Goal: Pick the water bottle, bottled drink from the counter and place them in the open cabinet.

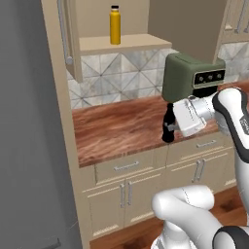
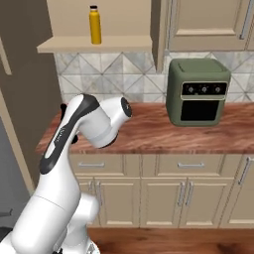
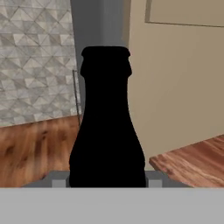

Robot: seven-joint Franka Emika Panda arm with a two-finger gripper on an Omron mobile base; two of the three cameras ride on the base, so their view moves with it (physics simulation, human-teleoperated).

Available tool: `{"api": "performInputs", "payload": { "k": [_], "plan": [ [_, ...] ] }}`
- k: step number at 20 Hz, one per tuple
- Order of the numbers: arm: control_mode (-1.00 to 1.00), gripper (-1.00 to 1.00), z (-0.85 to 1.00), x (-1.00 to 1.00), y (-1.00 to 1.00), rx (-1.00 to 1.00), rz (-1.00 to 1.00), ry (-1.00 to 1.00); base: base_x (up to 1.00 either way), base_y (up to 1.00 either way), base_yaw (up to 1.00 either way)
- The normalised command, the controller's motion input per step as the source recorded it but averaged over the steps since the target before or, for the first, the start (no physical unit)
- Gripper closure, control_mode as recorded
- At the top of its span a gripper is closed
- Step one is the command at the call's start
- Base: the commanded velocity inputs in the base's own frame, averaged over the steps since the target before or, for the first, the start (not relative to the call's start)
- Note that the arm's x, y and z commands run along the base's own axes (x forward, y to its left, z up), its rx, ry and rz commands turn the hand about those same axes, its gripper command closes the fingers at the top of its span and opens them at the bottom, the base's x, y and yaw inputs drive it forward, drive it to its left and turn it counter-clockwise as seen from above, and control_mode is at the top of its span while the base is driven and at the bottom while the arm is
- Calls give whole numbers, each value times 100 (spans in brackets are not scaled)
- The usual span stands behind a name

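The counter (image 1: 116, 129) is running under a wall cabinet (image 1: 124, 44), where the yellow bottle (image 1: 115, 25) is already standing at twelve o'clock. The pincer (image 1: 170, 127) is clamping the black bottle (image 1: 168, 125), which is waiting to be shelved.

Flat, even rendered light; soft coarse detail; the bottled drink (image 3: 107, 127) shows featureless black.

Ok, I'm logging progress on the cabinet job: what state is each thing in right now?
water bottle: upright on the open cabinet shelf, cap on.
bottled drink: upright at the counter front edge, gripped.
pincer: shut on the bottled drink.
green oven: door closed.
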Motion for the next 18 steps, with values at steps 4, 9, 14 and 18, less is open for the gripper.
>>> {"api": "performInputs", "payload": {
  "k": [4, 9, 14, 18],
  "plan": [
    [100, 100, 0, 0, 0, 0, 0, 0, 59, 0, 0],
    [100, 100, 0, 0, 0, 0, 0, 0, 57, 17, -6],
    [100, 100, 0, 0, 0, 0, 0, 0, 48, 25, -3],
    [100, 100, 0, 0, 0, 0, 0, 0, 53, 2, 0]
  ]
}}
